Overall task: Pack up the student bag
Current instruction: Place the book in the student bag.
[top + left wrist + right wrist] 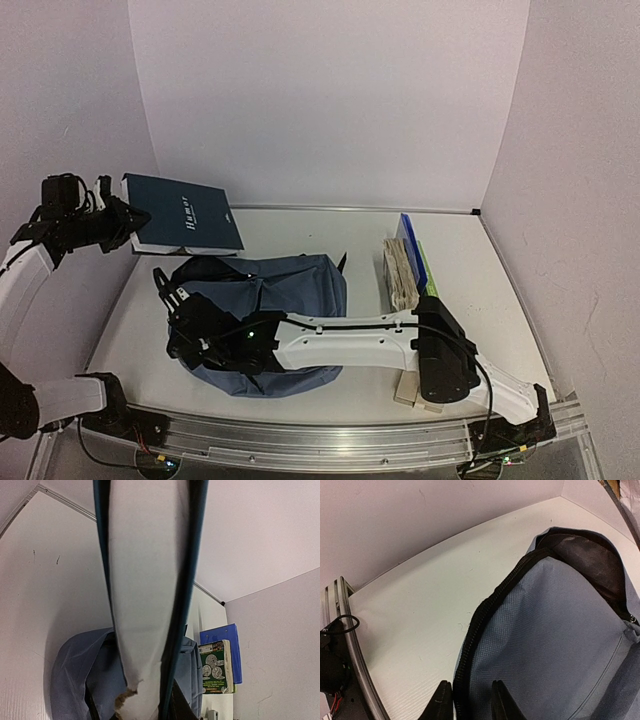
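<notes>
Pale walls close in a white table (300, 235) on three sides. Your bag (295, 295) lies slumped on it around the middle, towards the near edge, with its open end at the left. Your right gripper (185, 335) reaches across from the right base to that end. In the right wrist view its fingers (440, 702) stand on either side of the dark zipper (485, 615) rim, open, and you can see the dark lining (590, 555) inside the mouth.

Your left gripper (125, 222) is raised over the far left of the table, its fingers clamped on the left edge of a navy book (185, 215). The book hangs in the air just beyond the bag's open end, apart from it. In the left wrist view you look down the book's pale page edge, which has a torn patch near the bottom, with the bag below.

Well to the right of the bag, a blue folder (408, 232), a green book (216, 667) and a thick paperback (400, 275) sit together. A metal rail (300, 440) runs along the near edge.
</notes>
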